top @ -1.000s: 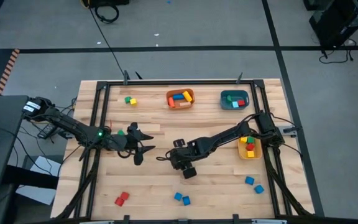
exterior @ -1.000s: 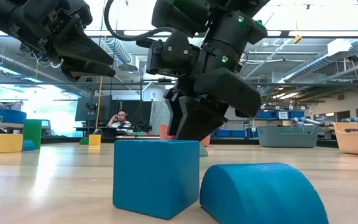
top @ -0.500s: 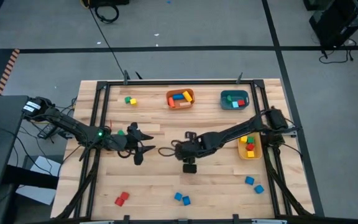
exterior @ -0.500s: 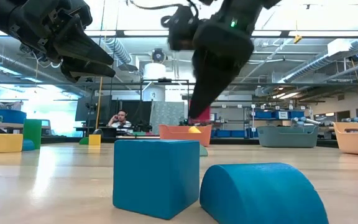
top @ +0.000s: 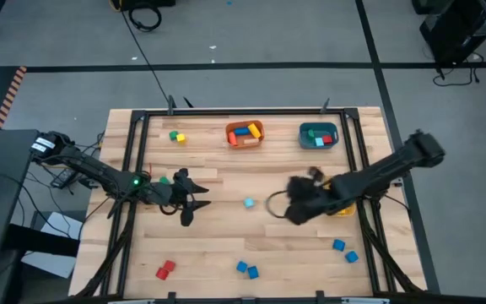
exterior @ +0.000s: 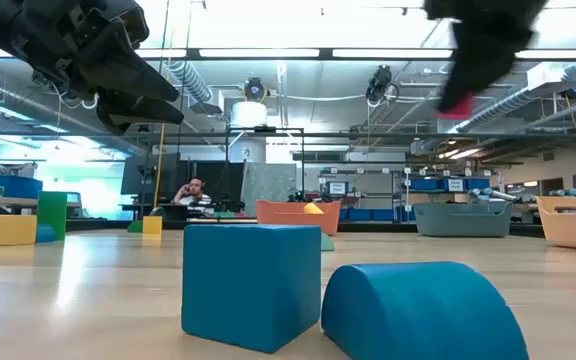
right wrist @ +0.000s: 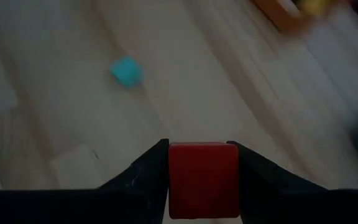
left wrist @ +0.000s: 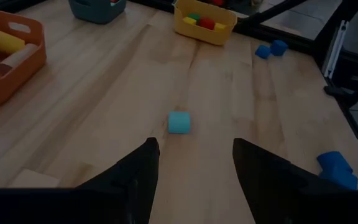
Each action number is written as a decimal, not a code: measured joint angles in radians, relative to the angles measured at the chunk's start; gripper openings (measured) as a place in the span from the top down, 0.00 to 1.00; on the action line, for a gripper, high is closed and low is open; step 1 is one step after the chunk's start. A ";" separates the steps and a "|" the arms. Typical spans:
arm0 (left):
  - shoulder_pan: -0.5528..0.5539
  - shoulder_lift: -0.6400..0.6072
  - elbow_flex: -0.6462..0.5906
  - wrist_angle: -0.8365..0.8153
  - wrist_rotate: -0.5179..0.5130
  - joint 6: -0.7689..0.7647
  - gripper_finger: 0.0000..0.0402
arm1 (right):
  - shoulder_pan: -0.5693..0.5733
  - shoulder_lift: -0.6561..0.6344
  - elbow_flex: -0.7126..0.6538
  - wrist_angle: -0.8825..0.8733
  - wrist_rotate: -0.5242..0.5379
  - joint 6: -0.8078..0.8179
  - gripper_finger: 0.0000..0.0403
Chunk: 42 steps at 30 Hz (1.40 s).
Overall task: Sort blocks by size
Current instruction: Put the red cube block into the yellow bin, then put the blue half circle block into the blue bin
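1. Far left, the left gripper hovers above the wooden table, its fingers spread apart with nothing between them.
2. Near the table's far-left corner sit a green and a yellow block; red blocks lie at the near-left edge.
3. At centre, a light blue block rests alone on bare wood, ahead of the left gripper.
4. Along the far edge stand the orange bin and teal bin, each holding blocks.
5. Right of centre, the right gripper is clamped on a red block, raised off the table.
6. The yellow bin sits beside the right arm; blue blocks lie near the front edge.
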 joint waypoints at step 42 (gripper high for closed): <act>0.000 0.000 0.000 0.003 0.000 -0.002 0.47 | 0.154 -0.209 -0.366 -0.205 -0.228 0.773 0.55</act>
